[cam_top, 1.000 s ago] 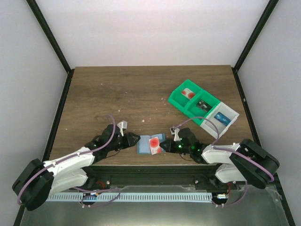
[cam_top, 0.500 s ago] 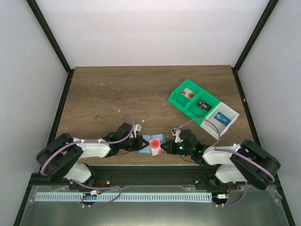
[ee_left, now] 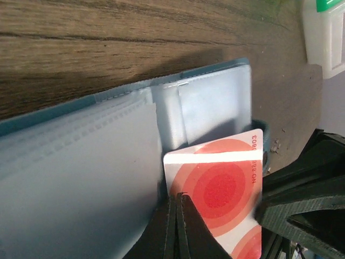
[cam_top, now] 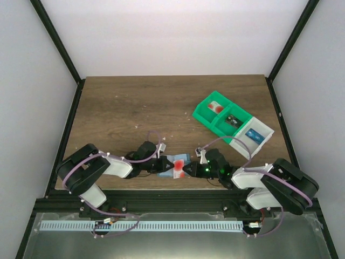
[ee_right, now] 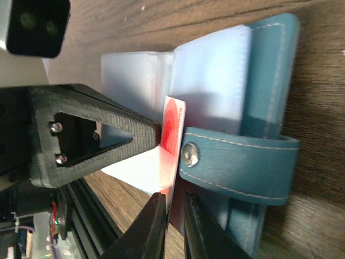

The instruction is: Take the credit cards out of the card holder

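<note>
Left gripper (ee_left: 178, 198) (right gripper (ee_right: 171, 198) opening) pinches credit card (ee_left: 221, 189) atop holder (ee_left: 210, 108).

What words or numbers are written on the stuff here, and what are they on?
"NO 8BE 0803": printed sideways in red along the edge of the credit card with red circles, seen in the left wrist view. The middle characters are blurry, so that part is not sure.
Card holder: no writing shows.
Anything printed inside the green-and-white bins: too small to read.
</note>
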`<state>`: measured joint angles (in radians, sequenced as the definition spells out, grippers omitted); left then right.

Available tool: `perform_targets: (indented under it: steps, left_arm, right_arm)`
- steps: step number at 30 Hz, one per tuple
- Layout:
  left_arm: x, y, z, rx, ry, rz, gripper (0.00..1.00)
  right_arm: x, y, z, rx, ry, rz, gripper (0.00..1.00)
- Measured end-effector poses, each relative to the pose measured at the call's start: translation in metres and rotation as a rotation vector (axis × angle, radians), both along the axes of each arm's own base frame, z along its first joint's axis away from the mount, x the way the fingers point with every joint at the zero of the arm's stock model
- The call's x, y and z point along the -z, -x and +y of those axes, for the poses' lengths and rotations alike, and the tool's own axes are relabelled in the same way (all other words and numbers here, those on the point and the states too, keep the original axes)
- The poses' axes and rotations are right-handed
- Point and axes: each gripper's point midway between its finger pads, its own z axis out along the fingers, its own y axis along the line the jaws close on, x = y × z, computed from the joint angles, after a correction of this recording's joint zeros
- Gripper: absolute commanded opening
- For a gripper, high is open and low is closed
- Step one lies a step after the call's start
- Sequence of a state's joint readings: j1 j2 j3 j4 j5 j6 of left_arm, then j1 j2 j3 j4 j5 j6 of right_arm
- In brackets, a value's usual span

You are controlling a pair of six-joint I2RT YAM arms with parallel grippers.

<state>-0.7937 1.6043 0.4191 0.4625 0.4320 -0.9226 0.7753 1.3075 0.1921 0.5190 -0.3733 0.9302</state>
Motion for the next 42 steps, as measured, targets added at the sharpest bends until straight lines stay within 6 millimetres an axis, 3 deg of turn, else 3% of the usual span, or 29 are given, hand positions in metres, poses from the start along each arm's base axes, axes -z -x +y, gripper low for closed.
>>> perform_targets:
  steps: [10,16,20,22,27,42]
  left_arm:
    - [0.0,-0.001,-0.002,0.005,0.009,-0.01,0.0]
    - [0.0,0.0,-0.002,0.005,0.014,-0.014,0.0]
    - [0.0,-0.001,-0.002,0.005,0.016,-0.016,0.0]
    - [0.0,-0.001,-0.001,0.004,0.015,-0.016,0.0]
    - [-0.005,0.001,0.001,-0.004,0.021,-0.019,0.23]
    - [-0.088,0.007,-0.01,0.011,0.264,-0.077,0.54]
  right_arm:
    - [0.008,0.0,0.0,0.003,0.02,0.027,0.22]
    - [0.007,0.0,0.001,-0.002,0.016,0.028,0.14]
    - [0.009,-0.001,0.005,-0.011,0.011,0.043,0.01]
    - [0.007,-0.001,0.007,-0.015,0.0,0.039,0.0]
    - [-0.005,-0.004,0.008,-0.009,-0.024,0.013,0.01]
    - [-0.088,-0.007,-0.014,0.112,-0.197,-0.165,0.01]
